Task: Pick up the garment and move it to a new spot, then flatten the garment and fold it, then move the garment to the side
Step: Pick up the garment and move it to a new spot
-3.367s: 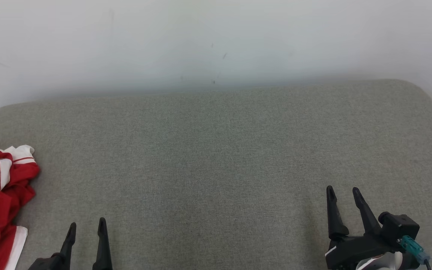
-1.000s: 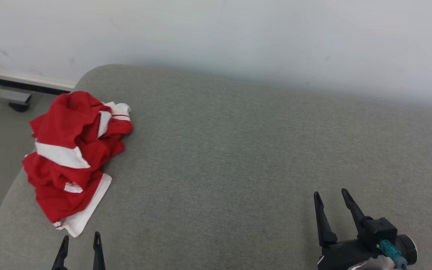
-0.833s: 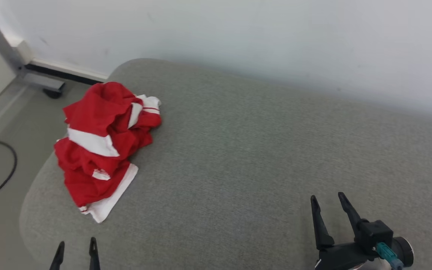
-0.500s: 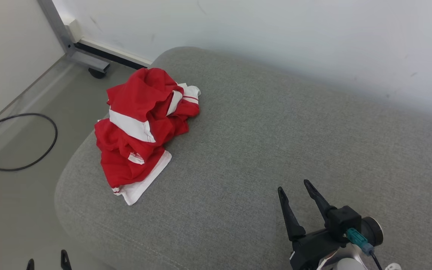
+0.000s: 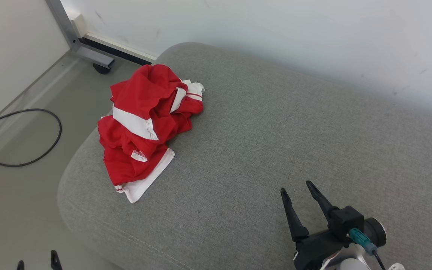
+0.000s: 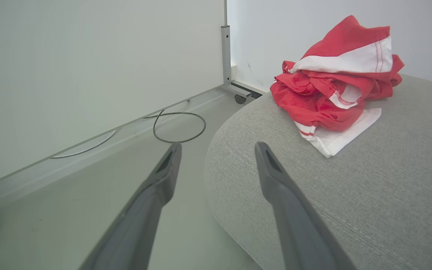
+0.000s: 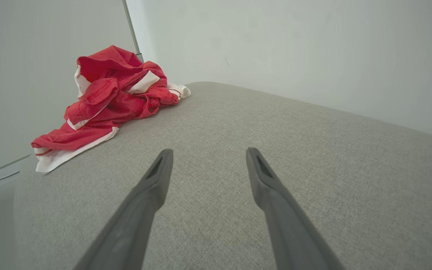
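My left fingers [image 5: 54, 260] are spread apart with nothing between them. In the head view just their tips show at the bottom left, over the floor [image 5: 13, 210] beside the rounded corner of the grey cushion [image 5: 276, 131]. Along my left wrist, one finger [image 6: 165, 172] shows against the floor and the other against the cushion's edge. My right fingers [image 5: 288, 205] are spread just as wide and are empty too, low over the cushion's near right part and pointing across the fabric.

The garment [image 5: 141, 123] is a crumpled red and white heap lying on the cushion's far left corner, with a white hem spread flat at its near end. It is well apart from both sets of fingers. It carries a small white label, which I think has writing, though I cannot read it. A black cable [image 5: 24, 137] loops on the floor left of the cushion, and a metal post on a wheel [image 5: 101, 67] stands against the wall.
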Motion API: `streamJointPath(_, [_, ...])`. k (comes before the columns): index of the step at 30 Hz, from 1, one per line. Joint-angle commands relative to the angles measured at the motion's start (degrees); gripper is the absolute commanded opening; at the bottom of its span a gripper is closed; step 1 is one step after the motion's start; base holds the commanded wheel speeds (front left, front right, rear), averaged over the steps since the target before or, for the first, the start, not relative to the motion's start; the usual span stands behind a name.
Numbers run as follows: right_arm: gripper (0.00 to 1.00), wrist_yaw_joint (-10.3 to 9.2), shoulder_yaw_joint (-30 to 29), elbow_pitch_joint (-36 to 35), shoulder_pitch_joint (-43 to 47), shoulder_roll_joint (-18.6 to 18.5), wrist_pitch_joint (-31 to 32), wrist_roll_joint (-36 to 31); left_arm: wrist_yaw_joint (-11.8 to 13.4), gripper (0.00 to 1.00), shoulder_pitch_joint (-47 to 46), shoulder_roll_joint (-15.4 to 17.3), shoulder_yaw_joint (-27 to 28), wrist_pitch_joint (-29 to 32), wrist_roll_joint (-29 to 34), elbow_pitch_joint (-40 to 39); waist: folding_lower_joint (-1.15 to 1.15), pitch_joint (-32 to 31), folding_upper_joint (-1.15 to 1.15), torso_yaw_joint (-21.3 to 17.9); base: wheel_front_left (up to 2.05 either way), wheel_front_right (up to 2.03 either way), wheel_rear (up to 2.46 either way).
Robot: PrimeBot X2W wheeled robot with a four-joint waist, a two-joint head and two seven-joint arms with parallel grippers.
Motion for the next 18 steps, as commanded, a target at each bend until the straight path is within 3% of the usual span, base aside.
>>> streamJointPath(1, [1.00,0.19,-0.35,-0.17,0.74,-0.17,-0.04,0.29,-0.30,1.00,-0.72,0.05,-0.14,-0.20,0.90,0.24,0.00,0.04,0.00,-0.06,0.00,0.00,0.00])
streamJointPath(12, [1.00,0.19,-2.00,-0.42,1.58,-0.85,-0.03,-0.53,-3.55,1.00,-5.30,0.08,-0.92,-0.20,1.18,4.76,0.00,1.04,0.00,-0.46,0.00,0.00,0.00])
streamJointPath(18, [1.00,0.19,-3.63,-1.98,2.86,-1.93,-0.04,-0.83,-5.47,1.00,-12.47,2.99,-1.42,-0.20,1.22,9.47,0.00,2.04,0.00,-1.09,0.00,0.00,0.00])
